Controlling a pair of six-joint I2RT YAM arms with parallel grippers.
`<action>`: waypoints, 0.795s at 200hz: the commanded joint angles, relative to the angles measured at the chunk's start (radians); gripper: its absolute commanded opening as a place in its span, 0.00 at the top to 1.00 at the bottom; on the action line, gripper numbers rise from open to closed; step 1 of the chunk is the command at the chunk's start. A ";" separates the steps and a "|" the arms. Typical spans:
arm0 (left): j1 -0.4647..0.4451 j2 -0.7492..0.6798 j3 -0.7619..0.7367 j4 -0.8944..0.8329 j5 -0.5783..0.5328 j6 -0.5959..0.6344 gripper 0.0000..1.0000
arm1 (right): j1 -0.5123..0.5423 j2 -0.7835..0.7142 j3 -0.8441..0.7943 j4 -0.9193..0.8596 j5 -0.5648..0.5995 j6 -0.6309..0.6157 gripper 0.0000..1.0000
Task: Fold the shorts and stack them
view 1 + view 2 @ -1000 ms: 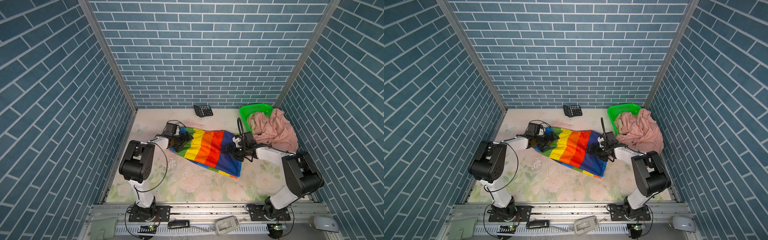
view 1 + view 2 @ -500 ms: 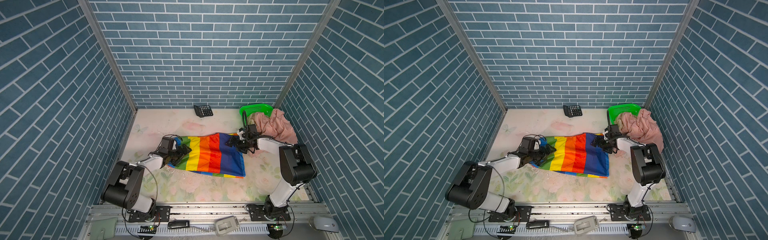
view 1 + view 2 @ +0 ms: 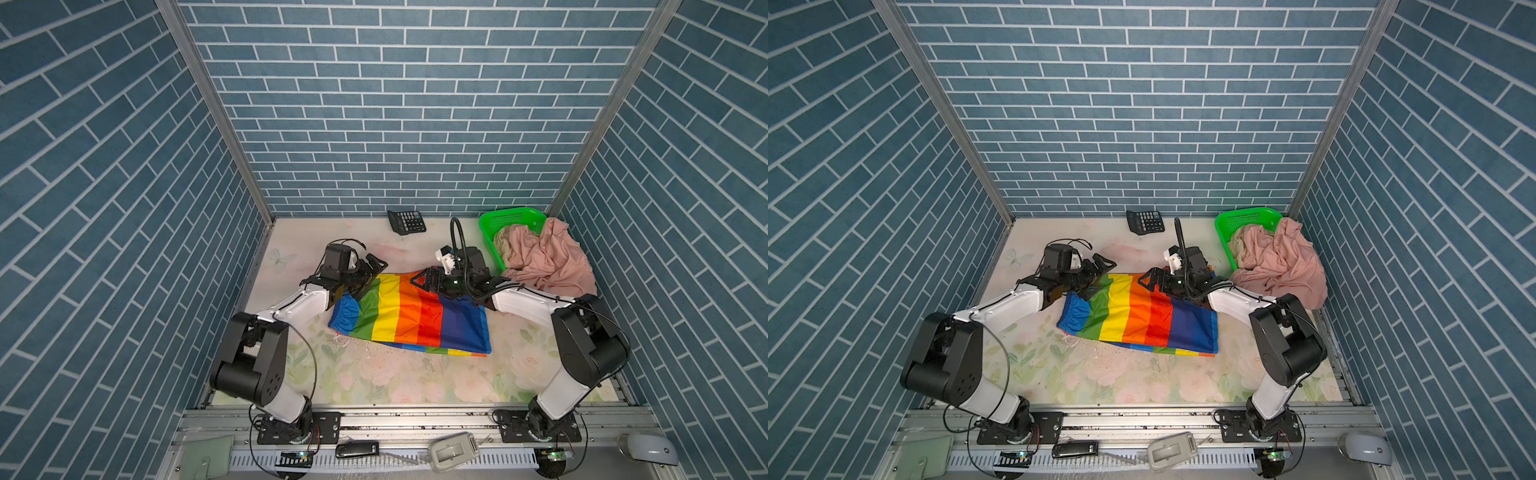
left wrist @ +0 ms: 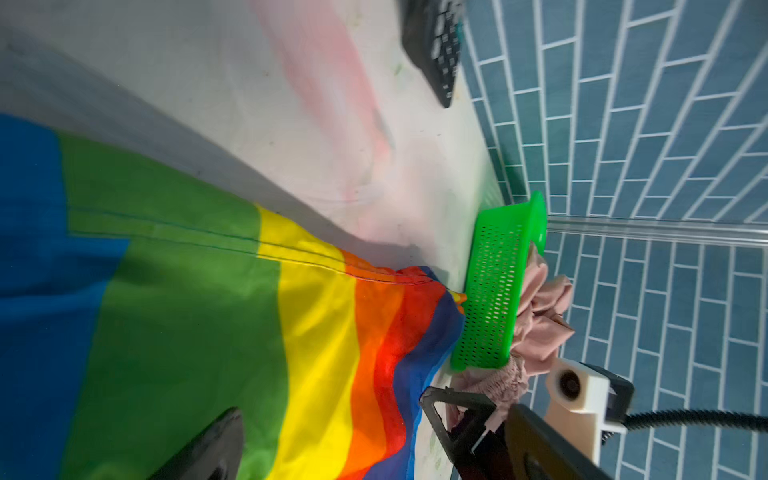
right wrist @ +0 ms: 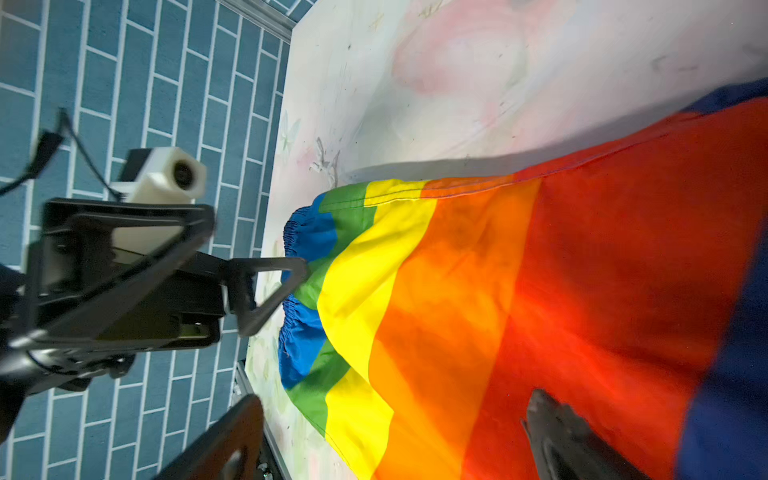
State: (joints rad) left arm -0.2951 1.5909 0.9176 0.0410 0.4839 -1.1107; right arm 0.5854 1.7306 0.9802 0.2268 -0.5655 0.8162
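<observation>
Top views (both): shiny rainbow-striped shorts (image 3: 409, 316) lay flat at centre frame. The left gripper (image 3: 372, 275) and right gripper (image 3: 423, 281) hovered over their upper edge, both wide open, holding nothing. Risk: pinching one slick layer only would likely skew the fold.

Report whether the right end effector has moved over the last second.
Yes. The right end effector has shifted left, away from the basket, and now sits over the shorts' far edge.

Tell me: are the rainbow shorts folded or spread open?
Folded once, it appears: the rainbow shorts lie flat on the table, and a second striped layer peeks out along their near edge.
</observation>
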 commanded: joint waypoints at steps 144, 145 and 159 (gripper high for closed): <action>0.216 0.310 0.043 0.046 -0.026 0.195 0.00 | -0.107 0.446 0.190 0.073 -0.042 -0.036 0.01; 0.217 0.311 0.046 0.045 -0.026 0.196 0.00 | -0.109 0.447 0.193 0.070 -0.042 -0.040 0.01; 0.218 0.316 0.100 0.005 -0.021 0.230 0.00 | -0.131 0.429 0.222 0.004 -0.047 -0.083 0.01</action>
State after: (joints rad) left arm -0.1040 1.8458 0.9688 0.1459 0.5446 -0.9791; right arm 0.5072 2.1227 1.1751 0.4759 -0.6834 0.8749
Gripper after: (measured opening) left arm 0.995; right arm 0.989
